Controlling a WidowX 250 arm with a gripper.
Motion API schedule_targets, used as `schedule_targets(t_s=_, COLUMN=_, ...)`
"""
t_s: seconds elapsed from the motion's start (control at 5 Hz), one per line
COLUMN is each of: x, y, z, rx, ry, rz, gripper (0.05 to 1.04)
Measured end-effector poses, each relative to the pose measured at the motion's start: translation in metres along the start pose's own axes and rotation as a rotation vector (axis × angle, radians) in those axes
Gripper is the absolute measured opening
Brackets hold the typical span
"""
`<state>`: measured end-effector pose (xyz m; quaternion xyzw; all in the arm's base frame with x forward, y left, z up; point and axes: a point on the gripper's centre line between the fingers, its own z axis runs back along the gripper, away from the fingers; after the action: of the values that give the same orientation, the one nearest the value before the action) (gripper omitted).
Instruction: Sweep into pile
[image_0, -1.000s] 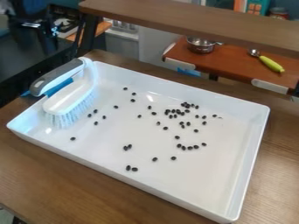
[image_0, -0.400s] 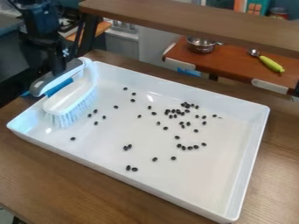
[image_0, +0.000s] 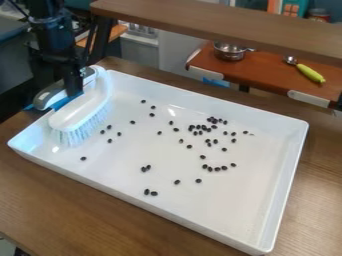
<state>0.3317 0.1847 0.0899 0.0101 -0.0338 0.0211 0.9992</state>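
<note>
Your jaws (image_0: 75, 90) hang at the brush (image_0: 83, 112) handle, left of scattered black beans (image_0: 198, 127); apart or clamped, I cannot tell.

Looks like a robot lab with a kitchen mock-up. Kitchen cues: 1 metal pot (image_0: 229, 52) and 1 utensil with a yellow-green handle (image_0: 310, 73) on a red-brown counter (image_0: 267, 75). Lab cue: 1 black robot arm (image_0: 55, 32) at a wood-grain table (image_0: 73, 210).
</note>
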Motion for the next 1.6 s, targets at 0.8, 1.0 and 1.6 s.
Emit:
schedule_targets(t_s=0.8, x=0.006, y=-0.008, z=-0.020, rx=0.064, ry=0.029, rz=0.009, gripper=0.485)
schedule_targets(t_s=1.0, x=0.008, y=-0.010, z=-0.022, rx=0.095, ry=0.029, rz=0.015, gripper=0.484)
schedule_targets(t_s=1.6, x=0.008, y=-0.049, z=-0.024, rx=0.050, ry=0.107, rz=0.046, gripper=0.484)
